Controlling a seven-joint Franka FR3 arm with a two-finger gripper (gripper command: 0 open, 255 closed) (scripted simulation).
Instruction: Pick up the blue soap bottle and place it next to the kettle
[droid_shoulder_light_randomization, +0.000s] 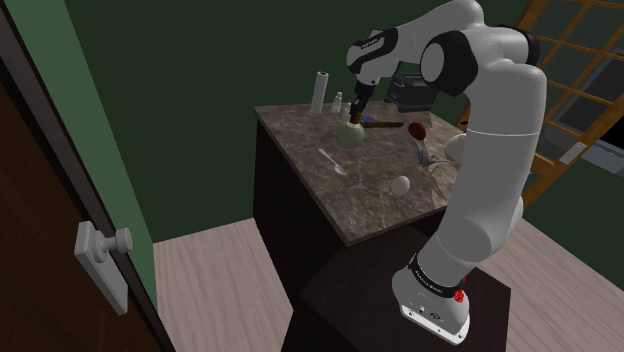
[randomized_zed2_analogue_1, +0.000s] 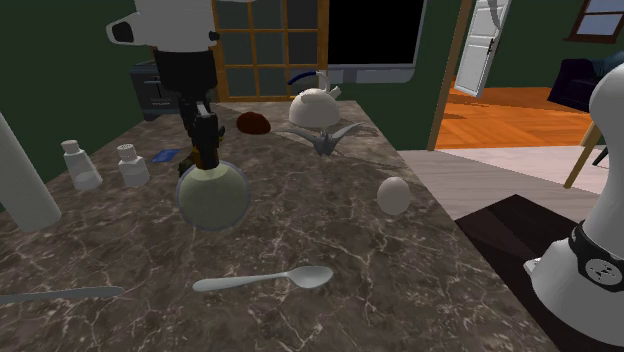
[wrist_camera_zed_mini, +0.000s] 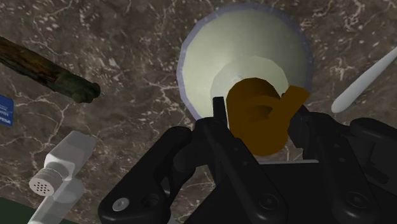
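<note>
The bottle (randomized_zed2_analogue_1: 212, 192), upright near the worktop's (randomized_zed2_analogue_1: 400, 290) wall-side edge, is clamped at its brown pump by the gripper (wrist_camera_zed_mini: 259, 118). It should be lifted vertically before being carried towards the kettle (randomized_zed2_analogue_1: 318, 105).

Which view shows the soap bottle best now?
Second exterior view: the bottle shows side-on, its whole round pale body below the gripper. Wrist view looks down on it, brown cap clasped between the fingers. Shoulder view shows it far off.
</note>
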